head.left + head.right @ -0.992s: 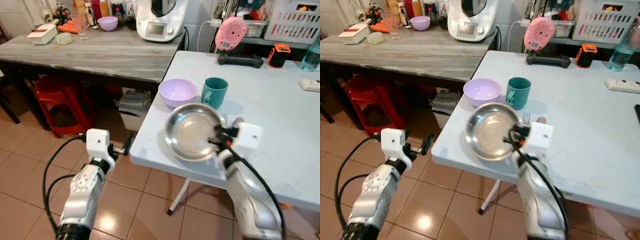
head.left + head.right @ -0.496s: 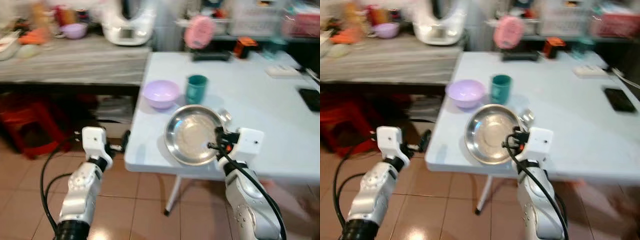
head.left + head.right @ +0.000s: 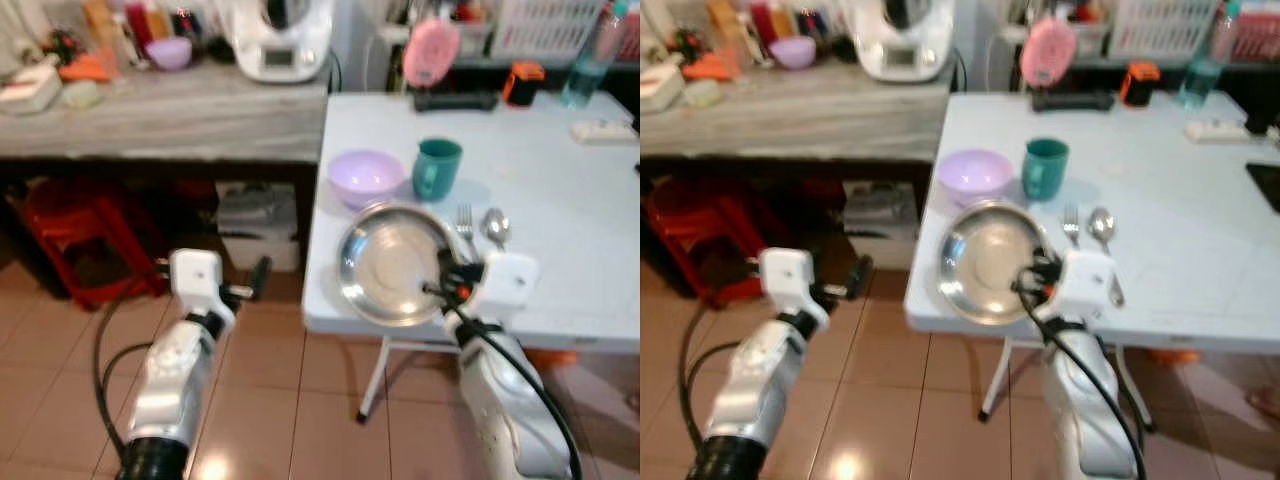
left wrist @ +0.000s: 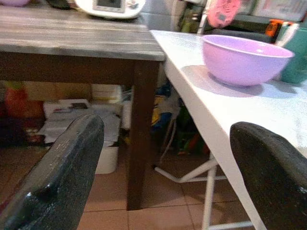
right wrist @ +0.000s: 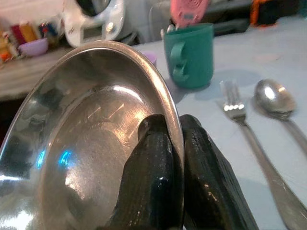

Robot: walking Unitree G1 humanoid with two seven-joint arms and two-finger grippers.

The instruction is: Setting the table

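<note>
Right claw [image 5: 175,158] clamped on rim of steel plate [image 3: 390,265], one finger on each face of the rim; plate held tilted above near edge of white surface [image 3: 560,170]. Fork [image 3: 465,222] and spoon [image 3: 495,226] lie side by side on the surface just beyond the plate, toward the robot's right (handles partly hidden behind the claw housing). Lilac bowl [image 3: 366,176] and teal mug [image 3: 436,168] stand next to each other, farther back than the plate. Left claw [image 4: 163,158] spread wide, holding nothing, low beside the surface's left edge over tiled floor [image 3: 60,350]. Grey wooden counter [image 3: 180,100] behind, carrying a white appliance [image 3: 278,38].
</note>
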